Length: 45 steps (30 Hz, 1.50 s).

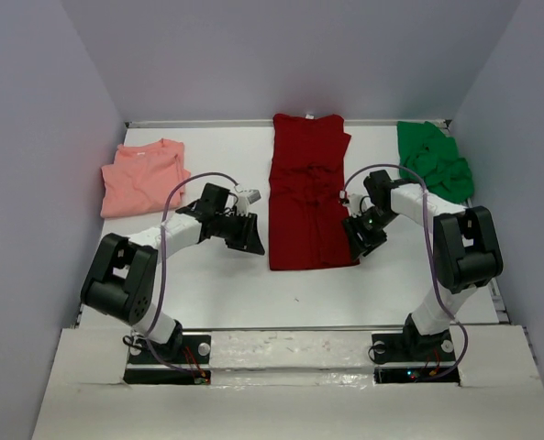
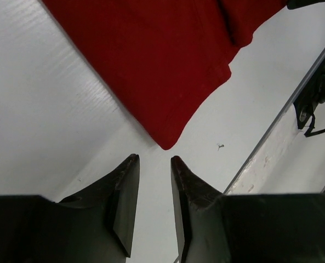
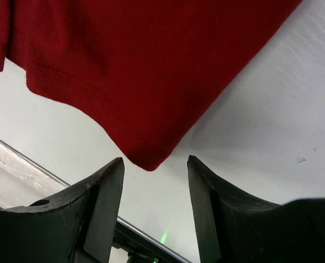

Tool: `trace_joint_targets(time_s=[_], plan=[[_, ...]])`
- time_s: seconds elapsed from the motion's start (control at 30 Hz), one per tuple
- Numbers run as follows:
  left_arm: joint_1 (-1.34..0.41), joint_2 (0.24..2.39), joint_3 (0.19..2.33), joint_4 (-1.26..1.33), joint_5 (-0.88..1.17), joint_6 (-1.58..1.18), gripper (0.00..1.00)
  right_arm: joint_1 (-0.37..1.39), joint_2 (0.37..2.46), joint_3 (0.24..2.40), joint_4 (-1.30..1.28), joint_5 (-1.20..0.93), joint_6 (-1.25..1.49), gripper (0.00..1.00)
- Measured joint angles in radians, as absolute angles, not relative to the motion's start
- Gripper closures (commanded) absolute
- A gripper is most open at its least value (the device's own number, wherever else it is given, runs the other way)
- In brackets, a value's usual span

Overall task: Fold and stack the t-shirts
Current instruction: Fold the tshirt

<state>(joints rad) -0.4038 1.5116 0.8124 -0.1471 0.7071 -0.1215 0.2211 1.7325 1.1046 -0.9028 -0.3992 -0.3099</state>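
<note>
The dark red t-shirt [image 1: 308, 197] lies flat; salmon pink t-shirt [image 1: 143, 179] left of it, green t-shirt [image 1: 434, 160] right. The left end effector [image 2: 154, 159] and right end effector [image 3: 154, 161] flank its near corners, part-open, empty.

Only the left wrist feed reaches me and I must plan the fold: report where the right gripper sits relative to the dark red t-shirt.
Observer: The right gripper is at the near right corner of the dark red t-shirt, its open jaws pointed at that corner.
Operator: List the other shirts.
Observer: A salmon pink t-shirt lies at the far left and a bright green t-shirt lies crumpled at the far right.
</note>
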Motion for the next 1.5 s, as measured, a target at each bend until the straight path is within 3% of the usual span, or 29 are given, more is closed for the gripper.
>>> trace_joint_targets(time_s=[0.27, 0.53, 0.63, 1.17, 1.27, 1.37, 1.4, 1.5], plan=[[-0.444, 1.595, 0.832, -0.159, 0.762, -0.124, 0.55, 0.221, 1.732, 1.105, -0.879, -0.361, -0.309, 0.42], [-0.503, 1.629, 0.833, -0.167, 0.757, -0.121, 0.63, 0.221, 1.732, 1.105, -0.869, -0.350, -0.306, 0.41], [-0.503, 1.652, 0.833, -0.165, 0.742, -0.121, 0.59, 0.218, 1.731, 1.105, -0.866, -0.350, -0.306, 0.40], [-0.529, 1.781, 0.910, -0.171, 0.760, -0.132, 0.61, 0.215, 1.719, 1.105, -0.854, -0.348, -0.310, 0.40], [-0.530, 1.785, 0.915, -0.174, 0.761, -0.130, 0.68, 0.215, 1.719, 1.105, -0.853, -0.348, -0.311, 0.40], [-0.531, 1.785, 0.914, -0.176, 0.751, -0.125, 0.94, 0.215, 1.719, 1.105, -0.852, -0.347, -0.312, 0.40], [-0.531, 1.785, 0.914, -0.177, 0.749, -0.124, 0.98, 0.215, 1.719, 1.105, -0.852, -0.347, -0.314, 0.41], [-0.533, 1.781, 0.914, -0.178, 0.746, -0.123, 1.00, 0.215, 1.719, 1.105, -0.852, -0.347, -0.315, 0.41]])
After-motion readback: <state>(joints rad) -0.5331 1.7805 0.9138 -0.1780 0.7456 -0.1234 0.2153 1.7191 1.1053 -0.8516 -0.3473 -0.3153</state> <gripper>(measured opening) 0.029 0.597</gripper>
